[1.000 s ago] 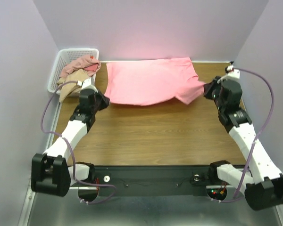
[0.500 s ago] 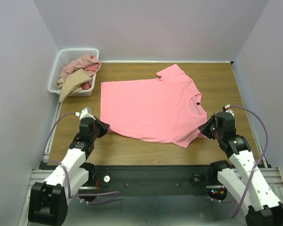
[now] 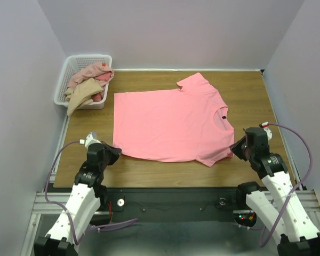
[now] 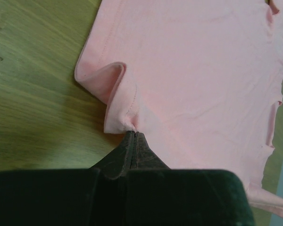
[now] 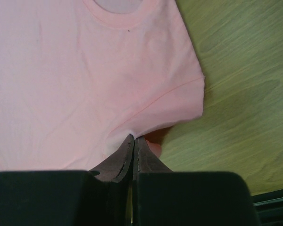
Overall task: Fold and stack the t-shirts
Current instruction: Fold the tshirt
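A white plastic lattice basket (image 3: 89,56) sits at the far left corner of the brown wood-grain table (image 3: 165,173), apart from everything else, and it holds crumpled shirts in rose and tan (image 3: 88,80), the tan one spilling over its near rim; how many lie in that heap cannot be told. One bright salmon-pink cotton t-shirt (image 3: 170,120) lies spread flat across the middle of the table, collar toward the right, hem toward the left. There are two arms. The left end effector (image 3: 113,151) is fully closed, pinching the near corner of the hem. The right end effector (image 3: 236,149) is likewise clamped tight on the edge by the near sleeve. Only the top view shows the basket. The left wrist view alone shows the hem corner curled over on itself just beyond the fingertips, while the right wrist view alone shows the ribbed neckline and the sleeve seam up close.
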{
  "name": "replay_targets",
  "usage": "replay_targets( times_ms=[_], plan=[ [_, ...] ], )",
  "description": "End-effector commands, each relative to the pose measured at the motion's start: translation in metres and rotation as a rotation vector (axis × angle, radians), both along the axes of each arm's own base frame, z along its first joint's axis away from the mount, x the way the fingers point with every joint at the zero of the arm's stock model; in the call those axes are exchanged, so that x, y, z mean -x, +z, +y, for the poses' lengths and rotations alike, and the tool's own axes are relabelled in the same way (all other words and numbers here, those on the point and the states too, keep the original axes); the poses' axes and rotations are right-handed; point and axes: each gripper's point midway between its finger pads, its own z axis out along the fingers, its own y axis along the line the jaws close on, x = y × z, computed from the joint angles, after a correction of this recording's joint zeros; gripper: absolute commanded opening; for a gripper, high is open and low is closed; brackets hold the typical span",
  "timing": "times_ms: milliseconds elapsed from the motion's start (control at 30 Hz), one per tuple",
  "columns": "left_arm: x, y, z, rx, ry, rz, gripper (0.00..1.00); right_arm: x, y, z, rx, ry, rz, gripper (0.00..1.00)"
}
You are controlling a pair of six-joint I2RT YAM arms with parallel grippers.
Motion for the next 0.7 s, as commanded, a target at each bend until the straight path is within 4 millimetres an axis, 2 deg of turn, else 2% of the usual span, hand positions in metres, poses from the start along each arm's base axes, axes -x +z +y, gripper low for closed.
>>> replay_targets(
  times_ms=[0, 133, 233, 300, 400, 533, 633, 667],
  plan=[
    [-0.006, 0.006, 0.002, -0.002, 0.027, 0.029, 0.00, -0.012, 0.022, -0.013, 0.040, -0.069, -0.040, 0.01],
    [-0.008, 0.002, 0.005, -0.029, 0.044, 0.099, 0.00, -0.031, 0.037, -0.017, 0.076, -0.081, -0.078, 0.01],
    [-0.014, 0.008, 0.008, -0.018, 0.080, 0.115, 0.00, -0.045, 0.045, -0.015, 0.087, -0.068, -0.087, 0.01],
    [-0.014, 0.010, 0.009, -0.019, 0.098, 0.137, 0.00, -0.054, 0.043, -0.016, 0.113, -0.066, -0.065, 0.01],
    [-0.006, 0.002, 0.013, -0.033, 0.115, 0.189, 0.00, -0.063, 0.038, -0.015, 0.134, -0.060, -0.037, 0.01],
    [-0.015, 0.004, 0.004, 0.005, 0.088, 0.155, 0.00, -0.079, 0.039, -0.012, 0.132, -0.052, -0.049, 0.00],
    [-0.029, 0.008, 0.003, 0.003, 0.092, 0.153, 0.00, -0.094, 0.038, -0.011, 0.149, -0.051, -0.047, 0.01],
    [-0.036, 0.010, 0.001, -0.004, 0.084, 0.160, 0.00, -0.099, 0.044, -0.011, 0.153, -0.053, -0.061, 0.01]
  ],
)
